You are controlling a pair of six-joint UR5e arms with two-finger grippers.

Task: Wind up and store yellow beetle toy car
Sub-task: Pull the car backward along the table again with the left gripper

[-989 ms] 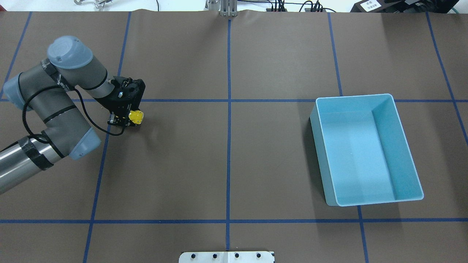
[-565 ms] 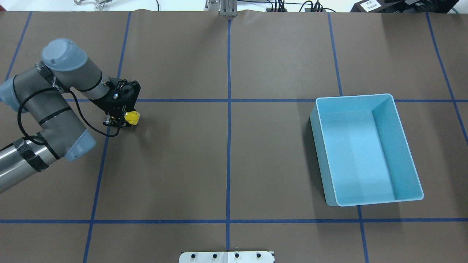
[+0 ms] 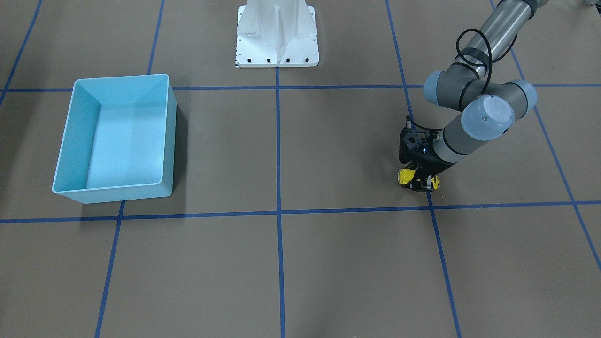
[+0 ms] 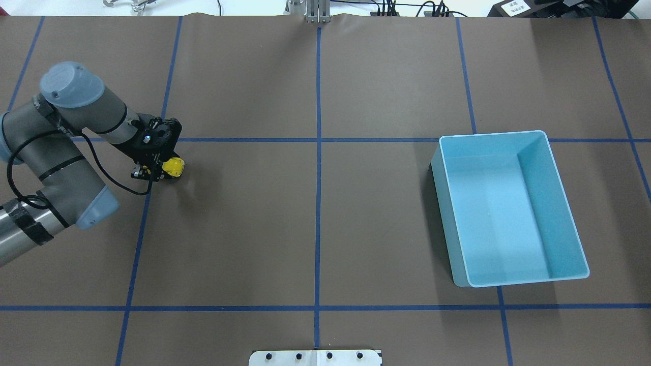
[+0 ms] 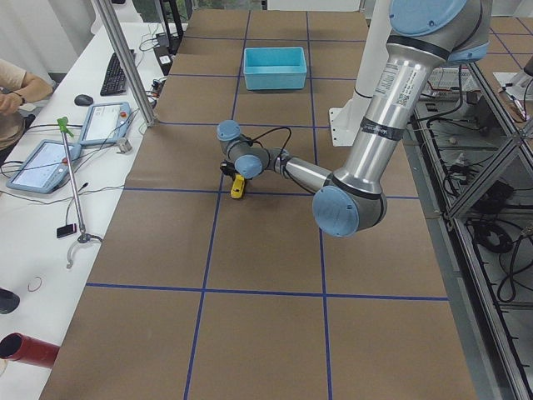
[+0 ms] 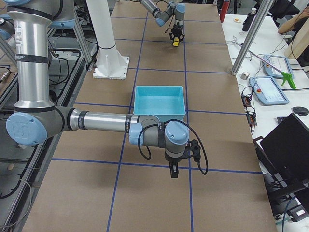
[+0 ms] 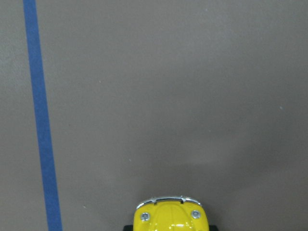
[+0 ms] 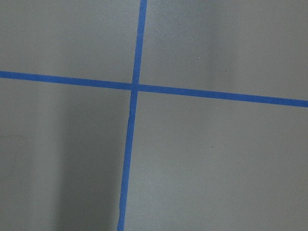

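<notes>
The yellow beetle toy car (image 4: 174, 165) is low at the brown table, left of centre, gripped across its body by my left gripper (image 4: 164, 170), which is shut on it. The car also shows in the front-facing view (image 3: 405, 176), the left exterior view (image 5: 238, 187) and the right exterior view (image 6: 175, 42). The left wrist view shows only its nose and silvery bumper (image 7: 172, 216). The light-blue bin (image 4: 508, 203) stands empty far to the right. My right gripper (image 6: 173, 173) hangs over the table near the bin (image 6: 159, 101); I cannot tell whether it is open or shut.
Blue tape lines (image 4: 318, 152) divide the brown table cover into squares. The white robot base plate (image 3: 277, 33) stands at the robot's edge of the table. A side bench with tablets and a keyboard (image 5: 50, 158) runs along the far edge.
My left gripper has moved to the left in the overhead view with the yellow car held in it. The bin has not moved.
</notes>
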